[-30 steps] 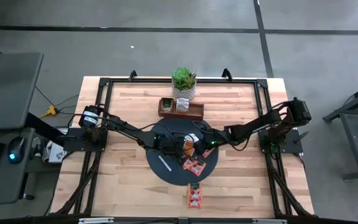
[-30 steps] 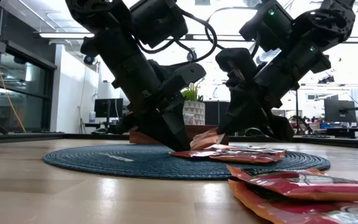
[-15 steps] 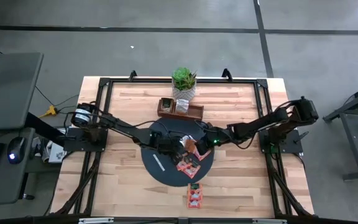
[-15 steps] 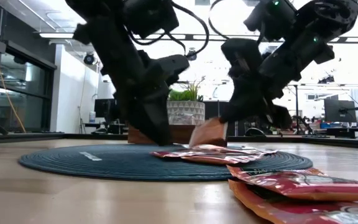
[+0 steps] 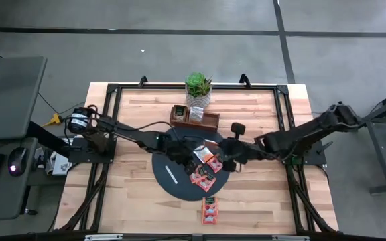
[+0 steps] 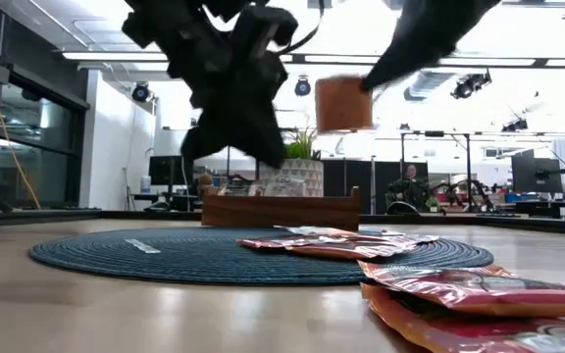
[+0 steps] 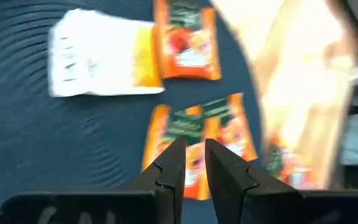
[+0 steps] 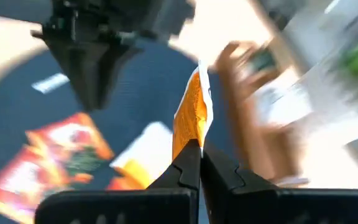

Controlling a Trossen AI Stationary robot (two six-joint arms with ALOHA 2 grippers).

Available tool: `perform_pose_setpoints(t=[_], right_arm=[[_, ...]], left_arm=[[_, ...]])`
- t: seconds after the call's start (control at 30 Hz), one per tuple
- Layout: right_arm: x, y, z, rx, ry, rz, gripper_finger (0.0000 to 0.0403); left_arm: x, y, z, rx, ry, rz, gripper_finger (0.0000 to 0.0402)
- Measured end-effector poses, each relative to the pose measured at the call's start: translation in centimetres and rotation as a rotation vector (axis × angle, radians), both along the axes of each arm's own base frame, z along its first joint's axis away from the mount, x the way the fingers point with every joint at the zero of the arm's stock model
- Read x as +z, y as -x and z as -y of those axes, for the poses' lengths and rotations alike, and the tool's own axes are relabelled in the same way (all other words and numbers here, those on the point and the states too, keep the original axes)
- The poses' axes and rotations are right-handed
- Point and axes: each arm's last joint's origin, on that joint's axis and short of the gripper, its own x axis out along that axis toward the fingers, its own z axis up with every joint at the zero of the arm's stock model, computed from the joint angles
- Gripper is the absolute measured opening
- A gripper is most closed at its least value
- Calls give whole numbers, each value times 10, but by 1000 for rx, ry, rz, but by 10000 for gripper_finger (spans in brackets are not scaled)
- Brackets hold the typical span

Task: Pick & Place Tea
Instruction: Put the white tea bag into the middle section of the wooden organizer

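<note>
- The room (image 6: 518,118) is large and bright, with ceiling light strips, glass partitions, monitors on far desks and a grey floor (image 5: 179,53) crossed by dark lines around my bench.
- My bench (image 5: 260,194) is pale wood planks inside a black frame; a desk (image 5: 9,94) with a mouse and keyboard stands off its left side.
- A dark round woven mat (image 5: 173,182) lies in the middle of the bench, with a thin white strip (image 5: 172,175) on it.
- A brown wooden compartment tray (image 5: 194,117) sits just beyond the mat, and a small potted plant (image 5: 198,87) stands behind it.
- My right jaws (image 8: 195,163) are clenched on one orange-red tea sachet (image 8: 192,115), which I hold on edge above the mat, clear of the surface; in the low view it hangs in the air (image 6: 343,103) above the tray.
- My left jaws (image 7: 190,163) hover over the mat nearly closed, a narrow gap between them and nothing in it.
- More sachets lie loose on the mat (image 5: 205,175), orange-red ones and a white one (image 7: 101,59).
- Two more sachets (image 5: 210,211) lie on bare wood at the bench's near edge.
</note>
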Motion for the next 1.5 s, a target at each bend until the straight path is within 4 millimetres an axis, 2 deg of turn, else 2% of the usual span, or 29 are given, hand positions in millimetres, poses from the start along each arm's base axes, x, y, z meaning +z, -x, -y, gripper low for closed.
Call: perform_pose_setpoints(t=[0.1, 0.2, 0.3, 0.4, 0.53, 0.63, 0.7, 0.83, 1.1, 1.2, 1.33, 1.5], right_arm=[[21, 0, -15, 31, 282, -63, 0], [35, -3, -29, 72, 557, -144, 0], [45, -6, -39, 106, 804, -241, 0], [49, -8, -50, 133, 994, -326, 0], [48, -4, -61, 170, 1187, -435, 0], [46, 1, -70, 217, 1236, -456, 0], [46, 3, -73, 240, 1256, -462, 0], [47, 4, -75, 222, 1251, -449, 0], [48, 4, -73, 81, 1151, -344, 0], [49, 1, -74, 21, 980, -204, 0], [51, -3, -74, -23, 640, -20, 0], [47, -3, -66, -89, 331, 35, 0]], left_arm=[[2, -1, -5, -15, 47, 6, 59], [13, -1, -13, -31, 96, 48, 59], [19, -1, -25, -27, 126, 74, 59], [34, 0, -41, -8, 149, 148, 59], [52, 7, -63, 17, 159, 210, 59], [63, 13, -79, -3, 191, 252, 59], [76, 13, -87, -61, 231, 357, 59], [85, 11, -99, -135, 312, 453, 59], [87, 10, -102, -91, 274, 481, 59], [87, 10, -103, -69, 234, 486, 59], [86, 9, -104, -52, 196, 491, 59], [79, 12, -104, -63, 151, 429, 59]])
